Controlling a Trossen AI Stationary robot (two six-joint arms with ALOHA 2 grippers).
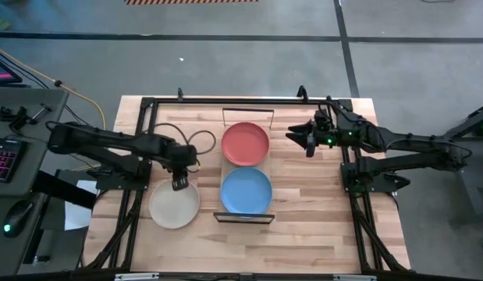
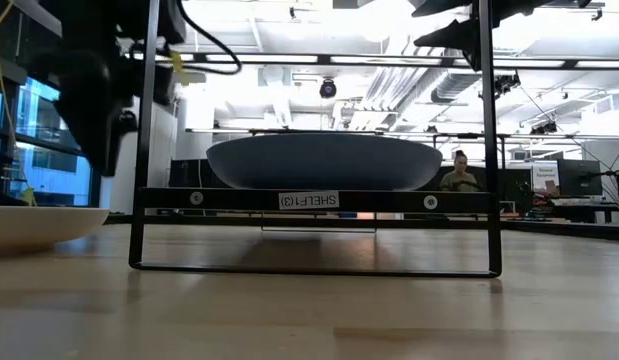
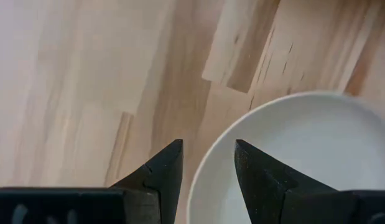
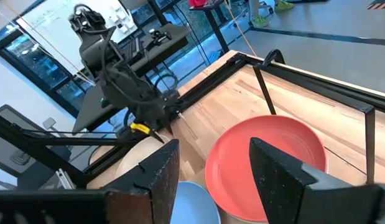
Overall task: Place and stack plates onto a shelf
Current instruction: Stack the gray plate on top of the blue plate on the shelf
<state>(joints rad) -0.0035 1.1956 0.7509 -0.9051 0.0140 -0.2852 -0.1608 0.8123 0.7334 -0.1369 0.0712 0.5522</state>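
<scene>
A cream plate (image 1: 175, 204) rests on its base on the wooden table, left of the shelf (image 1: 226, 167). My left gripper (image 1: 179, 183) points down over the plate's far rim (image 3: 208, 163). It is open, with one finger outside the rim and one over the plate's inside; no touch shows. On the shelf board sit a red plate (image 1: 245, 144) at the far end and a blue plate (image 1: 246, 191) at the near end. My right gripper (image 1: 307, 140) hovers open, right of the red plate (image 4: 267, 155), holding nothing.
Black wire frames (image 2: 314, 268) stand at the shelf's two short ends. Black frame rails (image 1: 140, 140) run along the table's sides. A cable loop (image 1: 200, 142) lies behind my left arm. A person (image 2: 457, 172) sits in the room beyond.
</scene>
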